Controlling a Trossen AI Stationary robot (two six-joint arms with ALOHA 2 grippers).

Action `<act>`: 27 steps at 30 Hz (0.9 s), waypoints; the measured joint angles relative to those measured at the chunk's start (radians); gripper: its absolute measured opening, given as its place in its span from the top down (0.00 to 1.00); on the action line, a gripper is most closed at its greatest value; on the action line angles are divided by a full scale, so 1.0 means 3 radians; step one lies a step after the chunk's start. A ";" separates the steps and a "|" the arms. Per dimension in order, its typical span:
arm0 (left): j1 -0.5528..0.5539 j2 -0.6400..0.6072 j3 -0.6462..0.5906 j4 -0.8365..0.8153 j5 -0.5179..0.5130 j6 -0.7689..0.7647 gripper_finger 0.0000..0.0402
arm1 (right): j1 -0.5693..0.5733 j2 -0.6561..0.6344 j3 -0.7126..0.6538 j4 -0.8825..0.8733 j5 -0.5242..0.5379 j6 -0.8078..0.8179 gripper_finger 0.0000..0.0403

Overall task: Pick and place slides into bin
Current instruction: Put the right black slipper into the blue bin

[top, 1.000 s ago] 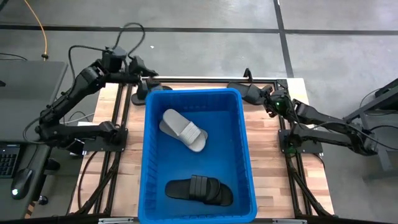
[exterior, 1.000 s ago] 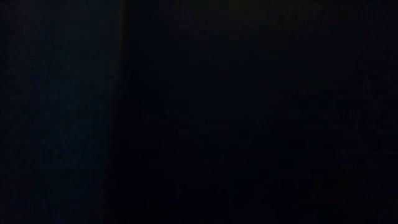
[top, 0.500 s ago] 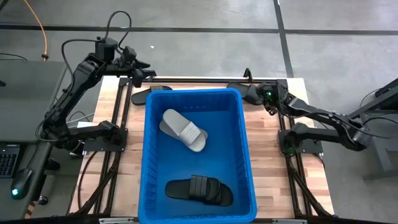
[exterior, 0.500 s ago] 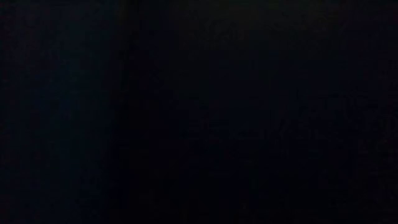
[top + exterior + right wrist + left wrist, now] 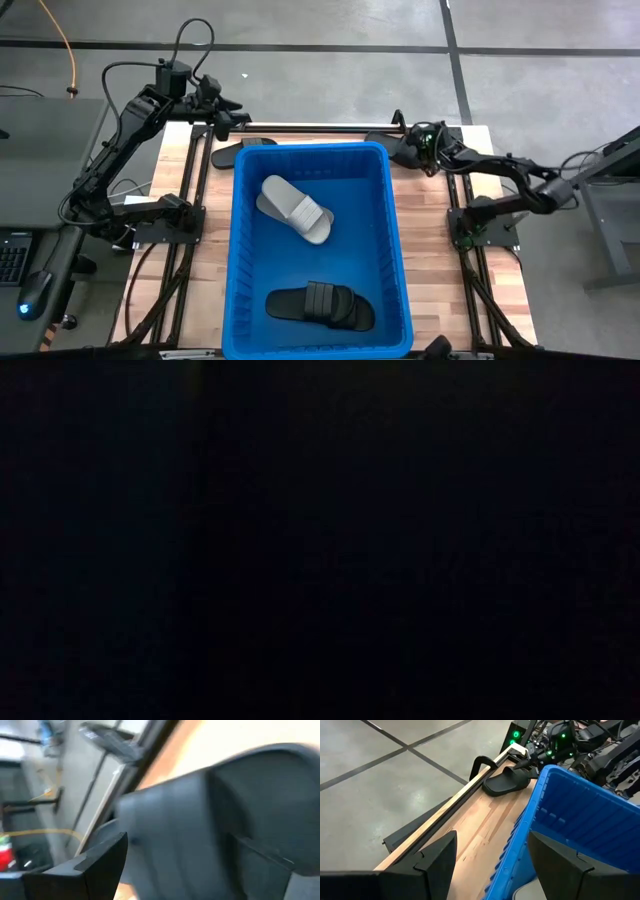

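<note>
A light grey slide [image 5: 294, 209] was seen lying at an angle in the far half of the blue bin [image 5: 385, 250], and a black slide [image 5: 321, 304] lay in its near half, the two well apart. The bin stood in the middle of the wooden surface [image 5: 430, 255]. A second black slide [image 5: 397, 149] was found outside the bin on the surface, just beside its far right corner and close to the black rail [image 5: 330, 128] along the far edge; in the left wrist view this slide [image 5: 506, 780] was shown between the rail [image 5: 451, 802] and the bin wall [image 5: 580, 815]. The right gripper [image 5: 418, 147] was placed right at this slide with its fingers spread wide, and in the right wrist view the dark slide [image 5: 210, 820] was seen filling the space between them; whether it was touched could not be told. Another dark slide [image 5: 238, 151] was partly seen by the bin's far left corner. The left gripper [image 5: 226, 118] was held over the far left corner of the surface with its fingers [image 5: 435, 857] apart, and nothing was seen between them. The low view was entirely dark.
</note>
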 joint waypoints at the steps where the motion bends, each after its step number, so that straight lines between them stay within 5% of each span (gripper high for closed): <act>1: 0.0000 0.0000 0.0000 -0.0010 0.0000 0.0000 0.42 | -0.0010 0.0055 0.0000 0.0143 -0.0048 -0.0027 0.21; 9: 0.0000 -0.0003 0.0000 -0.0119 -0.0004 0.0000 0.42 | -0.0015 0.0349 0.0001 0.0384 -0.0097 -0.0151 0.43; 16: 0.0000 -0.0003 0.0001 -0.0162 -0.0047 0.0079 0.42 | -0.0015 0.0372 0.0000 0.0341 -0.0185 -0.0456 0.95; 27: 0.0000 -0.0003 0.0001 -0.0211 -0.0130 0.0147 0.42 | 0.0003 0.0013 0.0001 0.0300 -0.0119 -0.0484 1.00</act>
